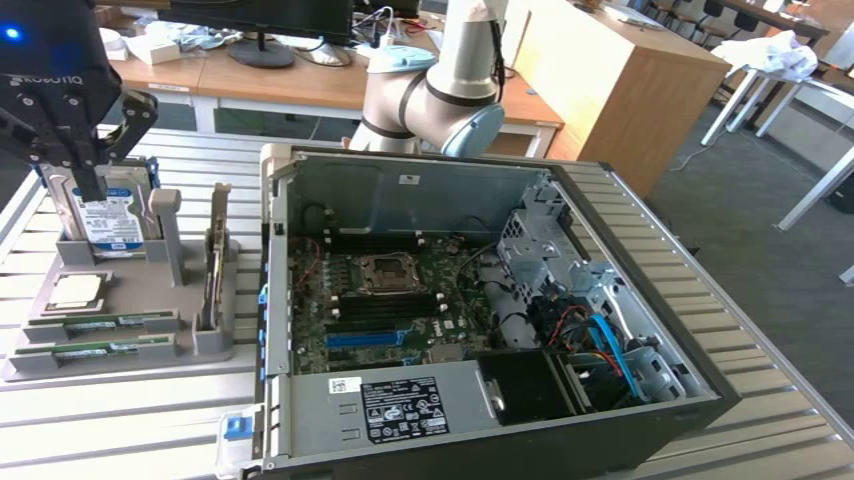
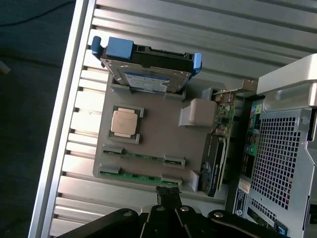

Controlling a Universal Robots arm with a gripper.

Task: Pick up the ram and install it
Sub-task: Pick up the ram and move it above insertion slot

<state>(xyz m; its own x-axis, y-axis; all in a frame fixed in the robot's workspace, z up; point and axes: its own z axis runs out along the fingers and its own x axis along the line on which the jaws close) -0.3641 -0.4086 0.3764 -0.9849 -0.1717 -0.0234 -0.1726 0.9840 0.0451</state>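
Fingers (image 2: 163,199) of the gripper (image 1: 84,172) are pressed together with nothing between them, so we judge the work to be at the approach: no ram is lifted yet. Reading the exterior view as a clock face, the gripper hangs at ten o'clock, above the grey holder (image 2: 163,134), which lies at nine o'clock of the open computer case (image 1: 694,400). We count two rams standing on edge along the holder's six o'clock edge: the outer ram stick (image 1: 94,350) and the inner ram stick (image 1: 110,323). We also count one hard drive (image 1: 107,225), one processor chip (image 1: 78,292) and one upright expansion card (image 1: 220,250). To our eye, the pick calls for parted fingers lined up across a stick's thin width.
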